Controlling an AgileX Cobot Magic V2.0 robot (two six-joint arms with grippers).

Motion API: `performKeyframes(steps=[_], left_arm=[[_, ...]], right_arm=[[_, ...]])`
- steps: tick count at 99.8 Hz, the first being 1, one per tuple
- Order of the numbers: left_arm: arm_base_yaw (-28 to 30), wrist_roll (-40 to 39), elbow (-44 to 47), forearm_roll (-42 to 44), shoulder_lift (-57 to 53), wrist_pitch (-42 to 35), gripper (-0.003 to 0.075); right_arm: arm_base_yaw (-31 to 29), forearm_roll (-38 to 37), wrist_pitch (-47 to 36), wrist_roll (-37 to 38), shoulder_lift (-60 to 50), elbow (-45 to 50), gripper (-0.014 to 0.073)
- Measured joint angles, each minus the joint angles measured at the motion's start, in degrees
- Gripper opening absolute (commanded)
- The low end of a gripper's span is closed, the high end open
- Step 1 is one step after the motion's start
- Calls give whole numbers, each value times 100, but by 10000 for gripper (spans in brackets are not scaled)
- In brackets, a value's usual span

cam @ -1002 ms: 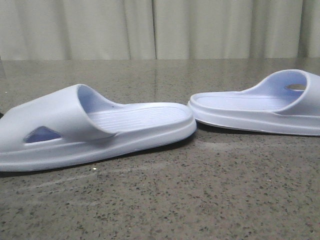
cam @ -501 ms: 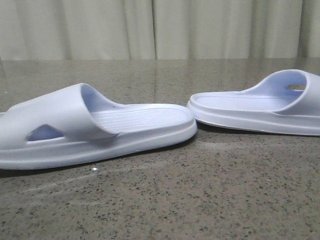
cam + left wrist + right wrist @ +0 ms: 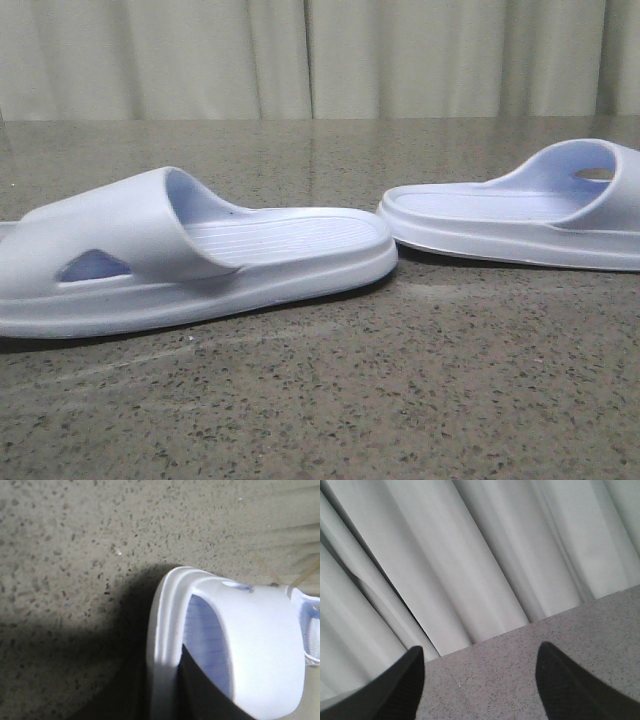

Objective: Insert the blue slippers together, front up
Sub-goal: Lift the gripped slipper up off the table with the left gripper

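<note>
A speckled grey table [image 3: 420,400] is backed by pale curtains [image 3: 300,55]. Two blue slippers are laid soles down: the left slipper [image 3: 190,260] nearer, the right slipper [image 3: 520,215] just beyond, heels almost touching. The right hand [image 3: 480,680] is held apart above the table, empty. The left hand's state cannot be told.

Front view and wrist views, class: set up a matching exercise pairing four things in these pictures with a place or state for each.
Things:
1. Nearer pale blue foam slipper
2. Farther pale blue foam slipper
3. Right gripper
4. Pleated pale curtain

Places or states:
A. Hangs behind the table
B. Open, holding nothing
C. Lies at the front view's right
D. Lies at the front view's left

Pairs: 1-D, 2-C, 3-B, 4-A
</note>
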Motion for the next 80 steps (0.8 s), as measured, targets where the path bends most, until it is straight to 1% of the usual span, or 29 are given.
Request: performKeyframes(steps=[13,36,54,80], left_arm=[[0,579,50,-555,36,100,16],[0,1165,139,-1373,36,324,16],[0,1294,174,-1888,-342,516,16],[0,1312,174,-2289,-1242,515,16]], right_arm=[[0,0,-10,0,0,0,414],[0,0,-10,0,0,0,414],[0,0,-10,0,0,0,414],[0,-2,-10,0,0,0,414]])
